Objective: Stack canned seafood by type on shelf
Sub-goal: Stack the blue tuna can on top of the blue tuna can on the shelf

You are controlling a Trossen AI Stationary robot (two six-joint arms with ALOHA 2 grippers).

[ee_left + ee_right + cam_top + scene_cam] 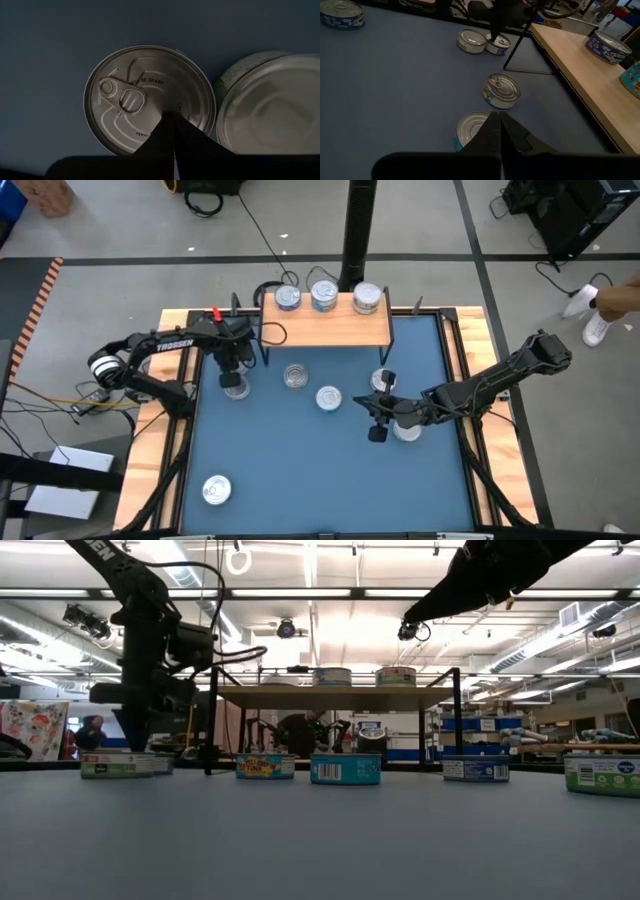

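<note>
directly below the left gripper (174,150), jaws together, a silver-topped tin (149,97) beside another.

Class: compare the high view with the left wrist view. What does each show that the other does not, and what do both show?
Only the high view: the shelf carrying three tins, the right gripper, and a lone tin near the mat's front.
Only the left wrist view: a tin's pull tab and embossed lettering.
Both: the shut left gripper over two adjacent tins.
</note>
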